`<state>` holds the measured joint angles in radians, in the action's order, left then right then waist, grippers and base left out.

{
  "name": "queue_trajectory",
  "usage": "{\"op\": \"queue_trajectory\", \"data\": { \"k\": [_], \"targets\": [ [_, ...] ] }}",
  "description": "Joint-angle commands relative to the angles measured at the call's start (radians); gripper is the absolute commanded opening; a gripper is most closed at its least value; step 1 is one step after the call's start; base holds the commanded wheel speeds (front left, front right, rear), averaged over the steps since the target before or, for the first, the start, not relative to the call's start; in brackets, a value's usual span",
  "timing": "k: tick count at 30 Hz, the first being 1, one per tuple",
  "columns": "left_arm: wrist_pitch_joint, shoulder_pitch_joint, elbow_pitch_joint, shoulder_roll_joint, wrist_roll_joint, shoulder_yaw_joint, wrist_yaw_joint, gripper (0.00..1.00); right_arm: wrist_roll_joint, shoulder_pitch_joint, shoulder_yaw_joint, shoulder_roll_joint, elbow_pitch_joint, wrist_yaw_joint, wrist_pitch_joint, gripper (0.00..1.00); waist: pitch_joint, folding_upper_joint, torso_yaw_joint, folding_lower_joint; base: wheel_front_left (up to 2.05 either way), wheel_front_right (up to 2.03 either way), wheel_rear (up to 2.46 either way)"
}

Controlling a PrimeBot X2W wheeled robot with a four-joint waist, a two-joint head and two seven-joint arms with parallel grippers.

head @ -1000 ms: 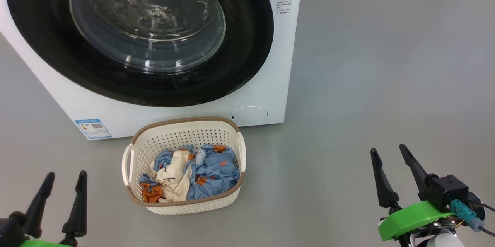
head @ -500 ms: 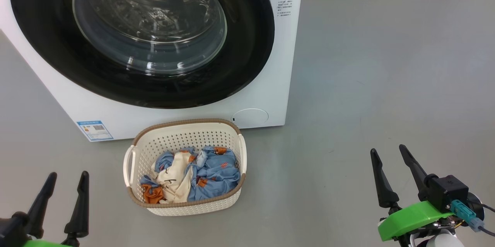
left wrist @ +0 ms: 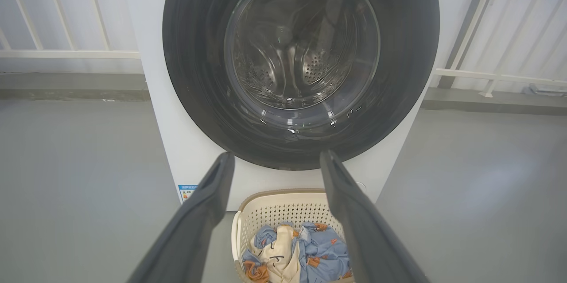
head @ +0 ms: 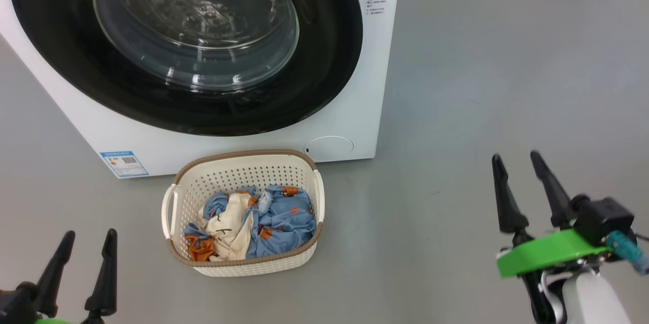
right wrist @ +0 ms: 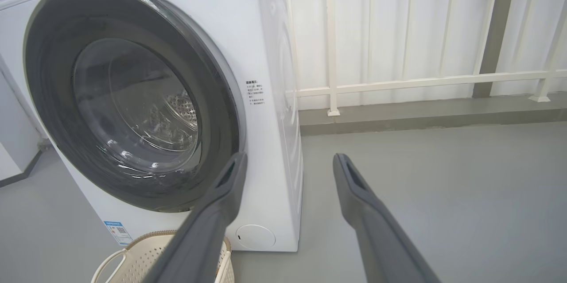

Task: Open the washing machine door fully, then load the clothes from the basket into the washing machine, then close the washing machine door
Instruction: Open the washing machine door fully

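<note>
The white washing machine stands ahead with its round black-rimmed door slightly ajar at its right edge; the steel drum shows through the glass. Before it on the floor sits the cream basket, holding blue printed clothes with a cream and an orange-brown piece. My left gripper hovers open at the lower left, short of the basket. Well to the right of the basket, my right gripper is open and empty. The left wrist view faces the door and basket; the right wrist view sees the door at an angle.
Grey floor spreads open to the right of the machine. A white railing on a low kerb runs behind it. A blue label sticker and a round lower flap mark the machine's front.
My right gripper has risen and moved forward in the head view. The left gripper has sunk slightly toward the bottom edge. Door, basket and clothes rest as before.
</note>
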<state>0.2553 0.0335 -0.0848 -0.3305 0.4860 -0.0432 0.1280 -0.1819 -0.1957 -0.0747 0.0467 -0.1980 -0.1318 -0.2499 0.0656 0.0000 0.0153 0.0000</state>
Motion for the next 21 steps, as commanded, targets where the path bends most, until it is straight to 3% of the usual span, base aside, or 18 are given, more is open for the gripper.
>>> {"op": "queue_trajectory", "data": {
  "k": [1, 8, 13, 14, 16, 17, 18, 21],
  "targets": [
    [0.006, -0.022, 0.025, -0.029, -0.012, 0.042, 0.003, 1.0, -0.014, -0.044, 0.024, 0.004, 0.033, 0.001, -0.012, 1.0, 0.003, 0.0, 0.002, 0.0, 0.0, 0.0, 0.0],
    [0.006, -0.021, 0.028, -0.032, 0.003, 0.032, 0.003, 1.0, -0.239, -0.129, -0.008, 0.004, 0.046, 0.001, -0.012, 1.0, 0.016, 0.0, 0.012, 0.0, 0.0, 0.0, 0.0],
    [0.006, -0.026, 0.029, -0.041, 0.012, 0.024, 0.003, 1.0, -0.501, -0.168, -0.036, 0.004, -0.001, 0.001, -0.012, 1.0, 0.025, 0.0, 0.022, 0.0, 0.0, 0.0, 0.0],
    [0.006, -0.027, 0.029, -0.042, 0.014, 0.022, 0.003, 1.0, -0.552, -0.175, -0.039, 0.004, -0.017, 0.001, -0.012, 0.93, 0.027, 0.0, 0.024, 0.0, 0.0, 0.0, 0.0],
    [0.006, -0.029, 0.03, -0.045, 0.018, 0.02, 0.003, 1.0, -0.643, -0.191, -0.041, 0.004, -0.05, 0.001, -0.012, 0.38, 0.031, 0.0, 0.029, 0.0, 0.0, 0.0, 0.0],
    [0.006, -0.029, 0.031, -0.045, 0.019, 0.019, 0.003, 1.0, -0.684, -0.2, -0.043, 0.004, -0.066, 0.001, -0.012, 0.05, 0.033, 0.0, 0.031, 0.0, 0.0, 0.0, 0.0],
    [0.006, -0.029, 0.031, -0.046, 0.021, 0.018, 0.003, 1.0, -0.718, -0.209, -0.043, 0.004, -0.082, 0.001, -0.012, 0.0, 0.035, 0.0, 0.033, 0.0, 0.0, 0.0, 0.0],
    [0.006, -0.029, 0.03, -0.051, 0.023, 0.013, 0.003, 1.0, -0.815, -0.25, -0.073, 0.004, -0.13, 0.001, -0.012, 0.0, 0.044, 0.0, 0.037, 0.0, 0.0, 0.0, 0.0]
  ]
}}
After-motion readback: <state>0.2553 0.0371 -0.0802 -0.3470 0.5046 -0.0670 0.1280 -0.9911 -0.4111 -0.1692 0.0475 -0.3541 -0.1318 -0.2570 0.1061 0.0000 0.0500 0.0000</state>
